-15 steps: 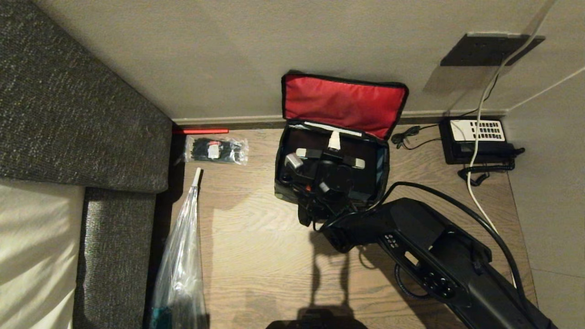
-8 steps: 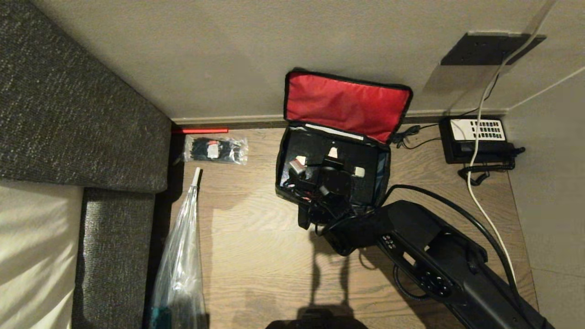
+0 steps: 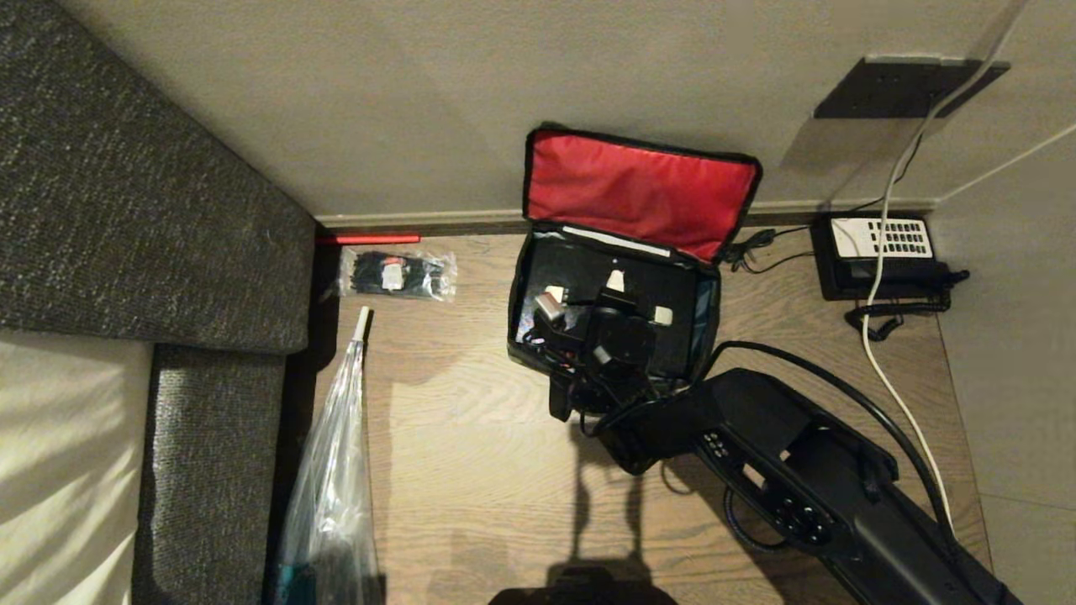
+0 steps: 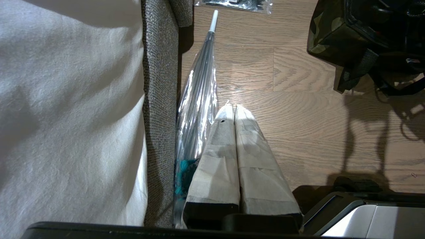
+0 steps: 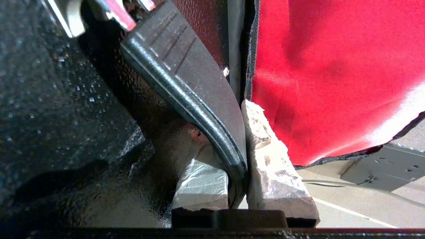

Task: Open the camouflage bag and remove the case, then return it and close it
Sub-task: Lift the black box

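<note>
Your right end effector [image 5: 237, 186] is pinched on the flat, speckled black hard case's [image 5: 49, 109] strap handle [image 5: 186, 96]; expect it rigid and swinging when lifted.

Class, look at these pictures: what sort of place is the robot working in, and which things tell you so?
Probably a hotel room or bedroom: a corded telephone on the wooden floor by the wall, and an upholstered bed frame with pale bedding.

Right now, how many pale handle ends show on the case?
2: one left of the right gripper, one right of it. More may be hidden.
</note>
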Controlling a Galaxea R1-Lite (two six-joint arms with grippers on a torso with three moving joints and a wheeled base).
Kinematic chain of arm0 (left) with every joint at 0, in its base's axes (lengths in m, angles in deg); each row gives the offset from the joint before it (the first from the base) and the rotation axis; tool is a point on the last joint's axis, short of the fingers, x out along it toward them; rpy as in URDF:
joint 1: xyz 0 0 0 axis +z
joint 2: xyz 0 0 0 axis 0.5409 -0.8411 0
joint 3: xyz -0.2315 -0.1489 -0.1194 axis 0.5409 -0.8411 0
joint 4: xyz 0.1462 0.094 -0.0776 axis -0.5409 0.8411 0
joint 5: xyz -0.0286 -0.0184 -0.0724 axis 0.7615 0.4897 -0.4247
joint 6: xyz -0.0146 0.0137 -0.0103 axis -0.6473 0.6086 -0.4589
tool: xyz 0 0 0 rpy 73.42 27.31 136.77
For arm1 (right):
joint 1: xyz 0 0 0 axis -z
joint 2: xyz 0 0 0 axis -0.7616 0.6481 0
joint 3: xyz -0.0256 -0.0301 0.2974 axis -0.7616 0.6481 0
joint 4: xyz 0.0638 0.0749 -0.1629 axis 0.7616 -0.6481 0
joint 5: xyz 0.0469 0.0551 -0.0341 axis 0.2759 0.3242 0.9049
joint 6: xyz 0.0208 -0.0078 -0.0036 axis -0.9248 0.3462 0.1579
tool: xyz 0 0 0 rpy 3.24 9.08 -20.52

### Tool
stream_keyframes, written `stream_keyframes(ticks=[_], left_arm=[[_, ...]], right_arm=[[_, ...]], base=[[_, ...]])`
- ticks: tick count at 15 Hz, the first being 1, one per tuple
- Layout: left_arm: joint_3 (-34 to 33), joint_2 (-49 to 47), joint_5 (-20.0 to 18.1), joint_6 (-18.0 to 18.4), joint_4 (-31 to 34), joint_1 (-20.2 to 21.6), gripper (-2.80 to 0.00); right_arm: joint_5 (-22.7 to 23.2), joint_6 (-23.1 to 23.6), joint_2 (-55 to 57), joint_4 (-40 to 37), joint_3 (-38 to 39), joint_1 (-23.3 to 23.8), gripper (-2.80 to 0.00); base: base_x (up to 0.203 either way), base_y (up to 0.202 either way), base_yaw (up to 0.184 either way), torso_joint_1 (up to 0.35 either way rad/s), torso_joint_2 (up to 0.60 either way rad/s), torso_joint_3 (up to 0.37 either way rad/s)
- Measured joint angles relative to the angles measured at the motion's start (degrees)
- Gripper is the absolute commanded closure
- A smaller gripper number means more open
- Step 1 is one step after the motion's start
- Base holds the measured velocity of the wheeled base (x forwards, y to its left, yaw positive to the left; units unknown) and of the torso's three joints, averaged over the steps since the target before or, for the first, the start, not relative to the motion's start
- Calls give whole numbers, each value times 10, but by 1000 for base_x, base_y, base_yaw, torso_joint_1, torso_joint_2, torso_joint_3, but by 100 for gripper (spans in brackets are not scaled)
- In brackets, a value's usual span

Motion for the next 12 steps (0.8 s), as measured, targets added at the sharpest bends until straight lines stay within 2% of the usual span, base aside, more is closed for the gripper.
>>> stream_keyframes(ticks=[7, 12], left_arm=[[0, 0, 0, 0, 0, 0, 0], [0, 0, 0, 0, 0, 0, 0]], right_arm=[[-22, -10, -107, 56, 139, -39, 0], [-34, 41, -177, 88, 195, -100, 0]], base=[[0, 0, 0, 0, 0, 0], [0, 0, 0, 0, 0, 0]])
